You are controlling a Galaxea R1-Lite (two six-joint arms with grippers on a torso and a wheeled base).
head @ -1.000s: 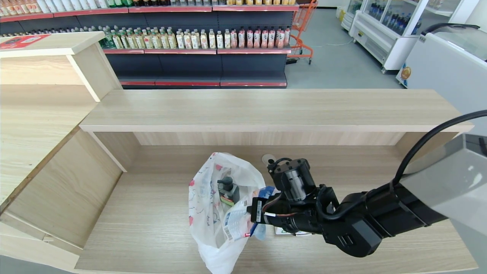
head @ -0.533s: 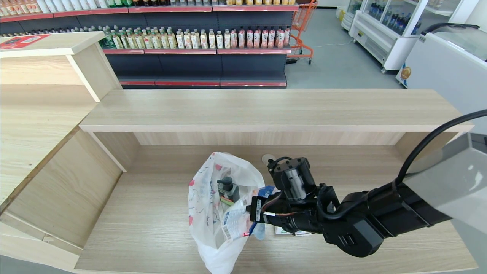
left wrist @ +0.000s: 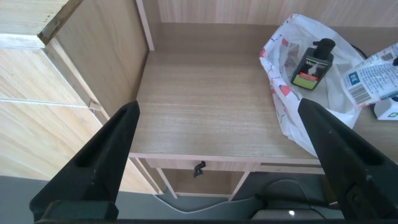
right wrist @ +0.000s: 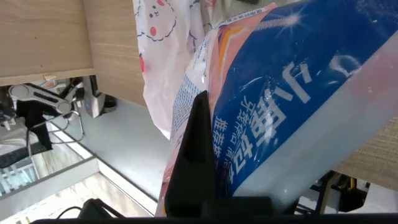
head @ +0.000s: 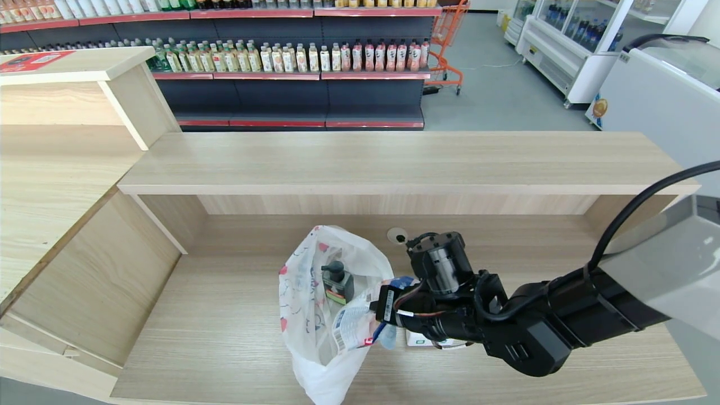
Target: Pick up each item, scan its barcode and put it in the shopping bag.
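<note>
packet (head: 352, 327): white barcode label, blue characters, at shopping bag (head: 301, 315) mouth | right gripper (head: 378, 322): clamped on packet, arm stretched across counter (head: 214, 337) | left gripper (left wrist: 214, 163): fingers wide apart, well away from bag

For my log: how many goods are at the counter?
3: bottle in the bag, pouch in the right pincer at the bag's mouth, box beside the bag. More may be hidden.

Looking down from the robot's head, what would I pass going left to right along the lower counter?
The bag → pump bottle inside it → packet at its mouth → small box.
</note>
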